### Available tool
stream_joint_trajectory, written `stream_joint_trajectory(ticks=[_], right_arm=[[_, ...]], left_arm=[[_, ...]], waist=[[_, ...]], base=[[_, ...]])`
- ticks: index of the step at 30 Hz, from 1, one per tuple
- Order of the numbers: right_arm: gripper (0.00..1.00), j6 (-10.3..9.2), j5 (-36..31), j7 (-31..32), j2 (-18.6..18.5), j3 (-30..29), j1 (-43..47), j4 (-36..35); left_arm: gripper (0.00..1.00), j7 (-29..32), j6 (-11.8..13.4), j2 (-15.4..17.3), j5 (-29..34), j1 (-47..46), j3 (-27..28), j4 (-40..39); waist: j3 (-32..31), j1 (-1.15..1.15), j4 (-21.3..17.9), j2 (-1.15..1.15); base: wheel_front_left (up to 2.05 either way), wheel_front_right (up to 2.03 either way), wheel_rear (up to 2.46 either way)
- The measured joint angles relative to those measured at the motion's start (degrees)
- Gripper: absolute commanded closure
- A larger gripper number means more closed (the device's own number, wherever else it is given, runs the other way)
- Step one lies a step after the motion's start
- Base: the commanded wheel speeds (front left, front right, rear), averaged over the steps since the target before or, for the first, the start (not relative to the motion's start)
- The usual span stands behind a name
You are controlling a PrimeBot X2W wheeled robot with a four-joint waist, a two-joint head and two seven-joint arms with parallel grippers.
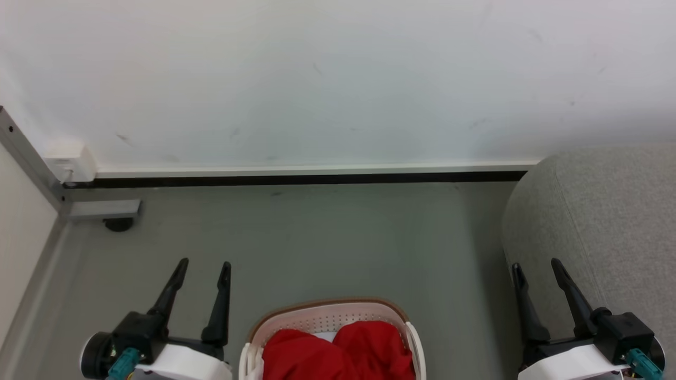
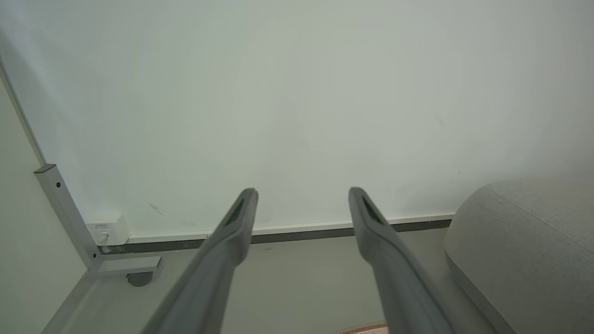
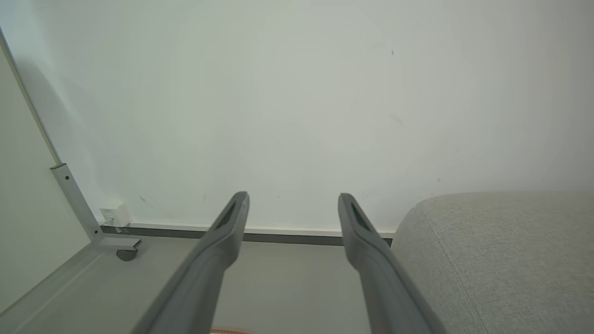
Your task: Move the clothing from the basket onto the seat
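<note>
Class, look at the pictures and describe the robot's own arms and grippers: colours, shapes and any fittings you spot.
The left gripper and right gripper look alike: two long, slim, tapering black fingers on a black block, mounted on a rounded white casing. A teal connector sits at each wrist. Close up, each finger has a narrow slot near its tip.
</note>
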Motion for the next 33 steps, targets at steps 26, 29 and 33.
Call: stream_joint_trajectory(ticks=[26,29,33], right_arm=[[0.0,0.0,4.5,0.0,-0.1,0.6,-7.3,-8.1],[0.0,0.0,5.4,0.0,-0.1,0.6,-8.3,-9.3],[0.0,0.0,6.0,0.0,-0.1,0.3,-9.5,-11.5]], left_arm=[[0.0,0.0,-1.6,7.5,-1.4,-14.2,-6.5,24.5],[0.0,0.0,-1.8,9.0,-2.5,-16.9,-9.4,29.5],[0.0,0.4,-1.8,10.7,-5.2,-20.6,-14.6,37.2]], waist=[[17.9,0.01,-11.2,0.0],[20.6,0.01,-12.7,0.0],[24.2,0.01,-14.5,0.0]], base=[[0.0,0.0,0.0],[0.0,0.0,0.0],[0.0,0.0,0.0]])
